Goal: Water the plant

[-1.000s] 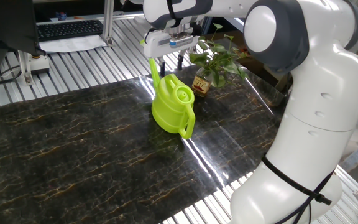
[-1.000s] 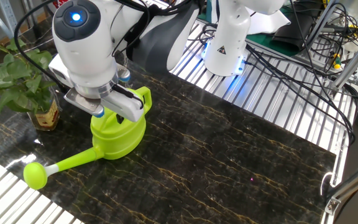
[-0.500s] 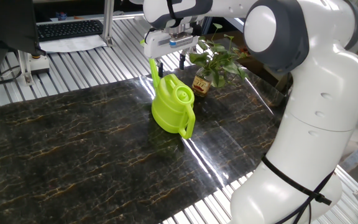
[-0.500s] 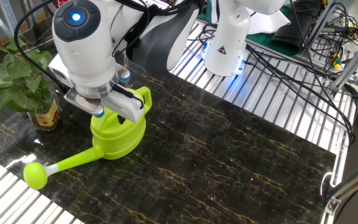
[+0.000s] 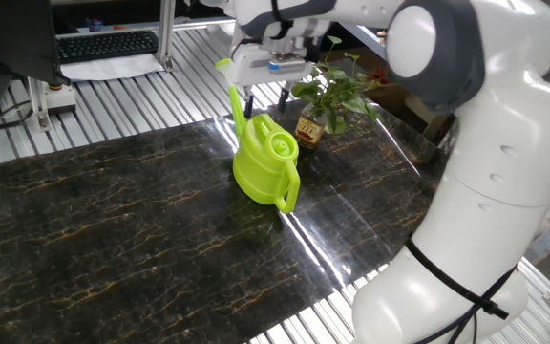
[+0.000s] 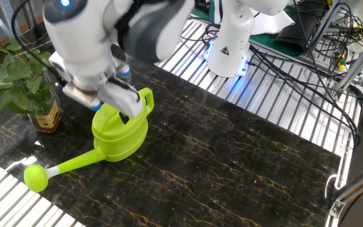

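The plant (image 5: 334, 88) has broad green leaves and stands in a small brown glass jar (image 5: 309, 128) with a yellowish label, at the far edge of the black marble tabletop (image 5: 113, 229). It also shows at the left of the other fixed view (image 6: 10, 74). A lime-green watering can (image 5: 265, 164) stands upright on the table just left of the jar. Its long spout (image 6: 68, 165) lies out toward the table edge. My gripper (image 5: 265, 101) hovers just above the can with its fingers apart and holds nothing.
A keyboard (image 5: 108, 44) and papers lie on the slatted metal bench beyond the table. The arm's white base (image 6: 230, 44) with a blue light stands at the back. Cables (image 6: 307, 57) run across the bench on the right.
My gripper has stayed at about the same height above the watering can and shifted slightly sideways. The can and the plant have not moved.
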Motion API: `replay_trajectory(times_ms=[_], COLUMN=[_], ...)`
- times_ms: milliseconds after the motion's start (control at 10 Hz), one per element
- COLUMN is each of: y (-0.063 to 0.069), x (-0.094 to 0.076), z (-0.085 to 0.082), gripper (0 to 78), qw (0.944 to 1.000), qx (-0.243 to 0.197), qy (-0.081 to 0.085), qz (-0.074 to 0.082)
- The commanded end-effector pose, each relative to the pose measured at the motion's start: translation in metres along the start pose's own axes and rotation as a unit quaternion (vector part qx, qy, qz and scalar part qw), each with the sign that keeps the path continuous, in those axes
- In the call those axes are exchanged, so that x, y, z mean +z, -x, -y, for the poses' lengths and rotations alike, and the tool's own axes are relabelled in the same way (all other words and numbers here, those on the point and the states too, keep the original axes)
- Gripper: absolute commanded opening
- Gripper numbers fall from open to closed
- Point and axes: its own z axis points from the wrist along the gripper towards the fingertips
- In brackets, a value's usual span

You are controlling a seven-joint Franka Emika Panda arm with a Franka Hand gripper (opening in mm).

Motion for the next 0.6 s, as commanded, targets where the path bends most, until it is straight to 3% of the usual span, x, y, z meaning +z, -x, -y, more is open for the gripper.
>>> replay_trajectory(times_ms=[100,300,600], y=[-0.029,-0.031,-0.021], x=[0.004,0.006,0.009], z=[0.007,0.010,0.008], gripper=[77.4,77.4,77.4], qw=[0.9990,0.9993,0.9993], qx=[0.022,0.012,0.008], qy=[0.034,0.033,0.033], qz=[0.017,0.015,0.016])
